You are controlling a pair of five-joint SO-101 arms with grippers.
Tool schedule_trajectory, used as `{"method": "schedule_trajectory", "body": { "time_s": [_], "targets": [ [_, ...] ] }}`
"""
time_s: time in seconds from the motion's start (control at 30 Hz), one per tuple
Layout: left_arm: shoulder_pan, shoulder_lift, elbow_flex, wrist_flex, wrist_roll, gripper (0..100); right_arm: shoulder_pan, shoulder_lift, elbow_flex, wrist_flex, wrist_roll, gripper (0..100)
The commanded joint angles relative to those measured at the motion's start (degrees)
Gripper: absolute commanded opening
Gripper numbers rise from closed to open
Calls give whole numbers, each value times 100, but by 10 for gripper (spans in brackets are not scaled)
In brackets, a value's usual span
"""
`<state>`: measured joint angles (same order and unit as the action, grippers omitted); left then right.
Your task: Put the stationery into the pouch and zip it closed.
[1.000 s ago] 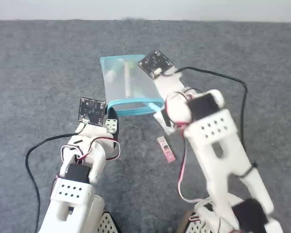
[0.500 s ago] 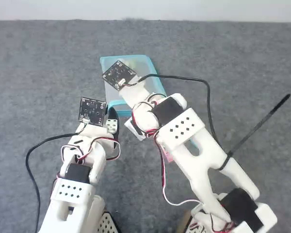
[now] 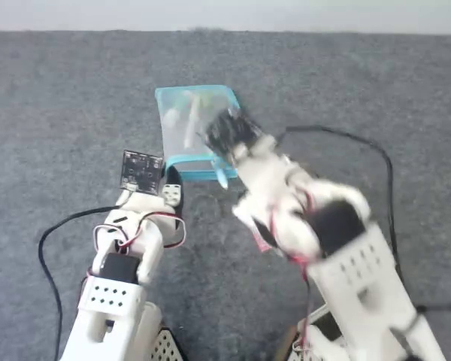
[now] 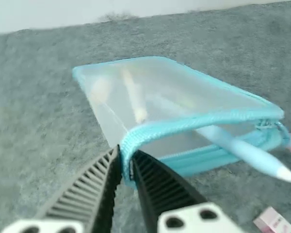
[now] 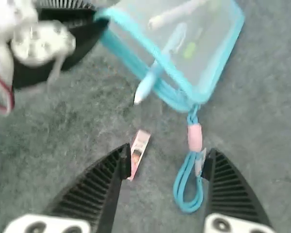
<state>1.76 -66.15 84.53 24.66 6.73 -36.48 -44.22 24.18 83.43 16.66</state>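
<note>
Your left gripper (image 4: pixel 124 155) is nearly closed, pinching the zipper edge at one corner of the pouch (image 4: pixel 169 97). The pouch lies on the grey carpet (image 4: pixel 39 121) with its mouth open. A pen (image 4: pixel 242 151) sticks halfway out of that mouth. Your right gripper (image 5: pixel 167 160) hangs partly open and empty above the eraser (image 5: pixel 137 153) and the pouch's strap (image 5: pixel 188 191), both on the carpet just beside the pouch.

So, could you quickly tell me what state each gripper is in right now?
Left gripper: closed on the teal zip edge of the translucent plastic pouch.
Right gripper: open, holding nothing.
</note>
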Motion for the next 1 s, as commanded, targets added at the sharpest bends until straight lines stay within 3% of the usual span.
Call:
{"method": "schedule_trajectory", "body": {
  "time_s": [0.0, 0.07, 0.17, 0.23, 0.37, 0.47, 0.63, 0.73, 0.8, 0.97],
  "targets": [
    [-457, 0, -321, -255, 492, 11, 101, -576, 1503, -497, 123, 238],
    [-211, 35, -312, -220, 334, 11, 127, -523, 2127, -998, 123, 238],
    [1037, 9, -136, 70, -818, 11, 145, -233, 2479, -1516, 123, 237],
    [1380, -18, -75, 105, -914, 11, 145, 110, 2479, -1675, 114, 237],
    [264, -9, -330, 88, -18, 11, 163, 831, 2479, -2009, -149, 237],
    [-334, 0, -382, 70, 158, 11, 189, 1297, 2488, -2378, -448, 237],
    [659, -18, -207, 53, -624, 11, 215, 1930, 2488, -2519, -527, 237],
    [62, -9, -382, 70, 167, 11, 207, 2141, 2488, -2536, -527, 237],
    [-334, 26, -435, 62, 264, 11, 198, 2255, 2488, -2695, -536, 237],
    [607, -9, -189, 62, -325, 11, 207, 2466, 2497, -3073, -879, 237]
  ]
}}
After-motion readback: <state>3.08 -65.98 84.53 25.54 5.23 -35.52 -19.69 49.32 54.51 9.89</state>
